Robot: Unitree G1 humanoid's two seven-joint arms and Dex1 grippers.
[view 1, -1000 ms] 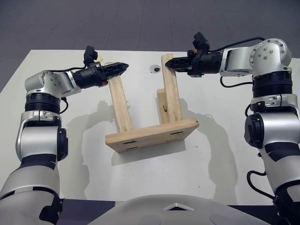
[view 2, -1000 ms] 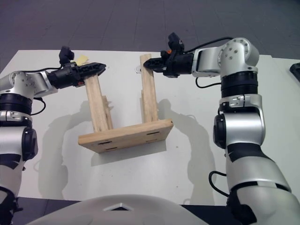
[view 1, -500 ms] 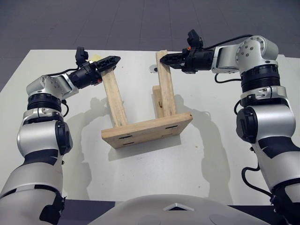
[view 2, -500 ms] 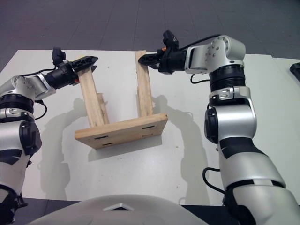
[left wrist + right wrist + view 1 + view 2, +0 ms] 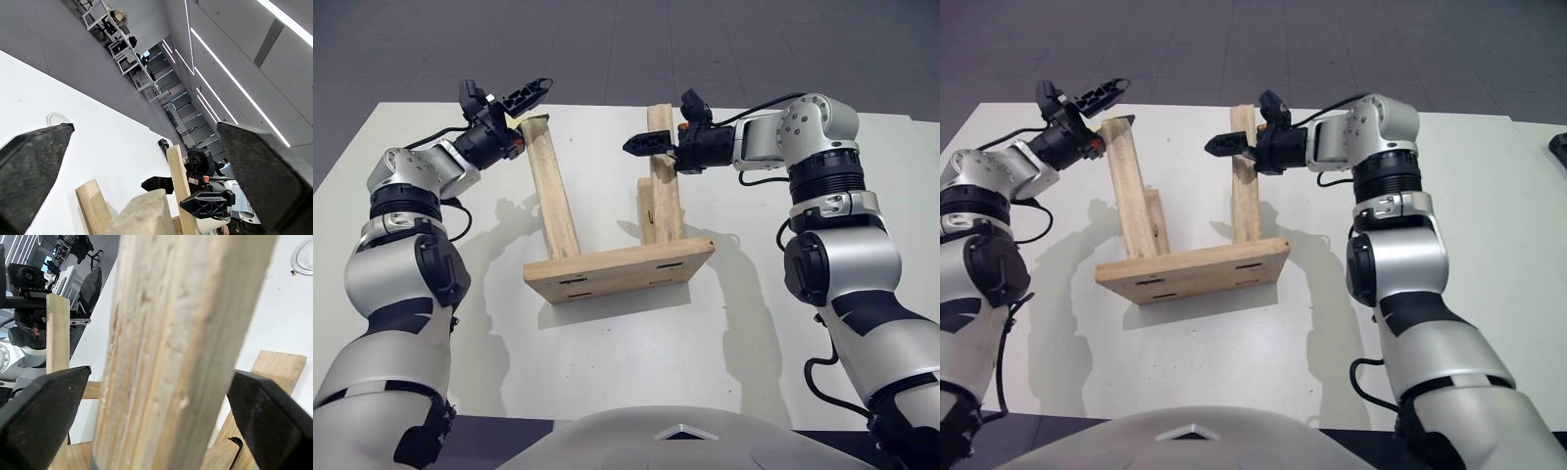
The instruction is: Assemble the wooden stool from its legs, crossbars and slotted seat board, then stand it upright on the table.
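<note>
The wooden stool (image 5: 617, 269) is seen lying on its side near the middle of the white table (image 5: 754, 323), not yet stood upright. Its slotted seat board (image 5: 607, 284) is stood on one long edge, with the slotted face turned toward the robot. Two long legs are carried out from the board, away from the robot: the left leg (image 5: 551, 196) and the right leg (image 5: 666, 196). A shorter wooden piece (image 5: 649, 211) is seen just beside the right leg, lower down.

The left gripper (image 5: 533, 101) is held above the far end of the left leg. Its fingers (image 5: 34, 161) are spread wide and nothing is gripped; the leg's end is seen between them in the left wrist view, apart from both.

The right gripper (image 5: 636, 146) is placed across the far end of the right leg, pointing toward the robot's left. Its fingers (image 5: 44, 416) are parted, one on each side of the leg, which is framed closely between them in the right wrist view. A narrow gap is seen at one finger; contact at the other cannot be told.

A small round ring (image 5: 56, 118) is seen on the table beyond the legs.
</note>
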